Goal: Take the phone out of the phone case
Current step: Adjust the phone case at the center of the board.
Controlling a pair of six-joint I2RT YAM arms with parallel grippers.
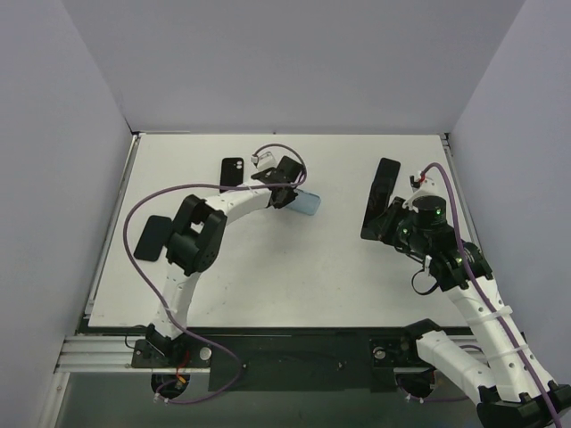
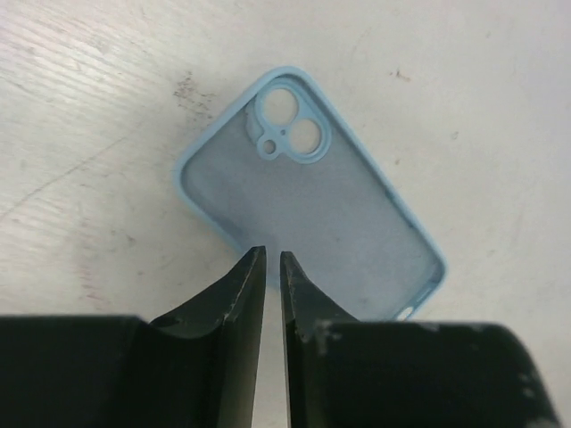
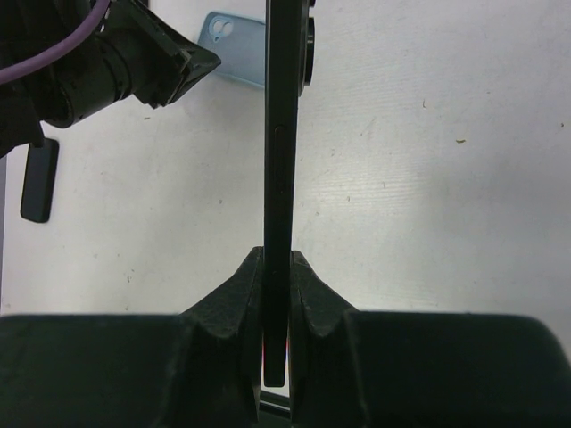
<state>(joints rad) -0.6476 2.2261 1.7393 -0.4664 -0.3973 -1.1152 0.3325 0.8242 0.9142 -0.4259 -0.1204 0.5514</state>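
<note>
White table (image 1: 339,276) fills the space, with the two arms fixed at its near edge. Closest in, at about 9 o'clock on the table, lies a small black flat thing (image 1: 153,236).

Next comes the right claw (image 3: 277,259). It is squeezed tight on the black phone (image 3: 279,134). The phone stands on its thin edge between the two fingers. In the right wrist view its long side runs straight up to 12 o'clock. From above, its far end leans a little toward 1 o'clock. The phone is out of its case and held over the right side of the table.

Well apart from it, toward 9 o'clock, is the left claw (image 2: 270,259). Its fingers are almost together, with only a thin gap. They pinch nothing. Right at the tips lies the light blue phone case (image 2: 303,205), flat on the table, open side up and empty. In the left wrist view its long side runs from 11 o'clock to 5 o'clock, with the camera hole at the 11 o'clock end.

A bit farther, a black case (image 1: 233,174) lies flat. Grey walls (image 1: 294,62) stand behind.
</note>
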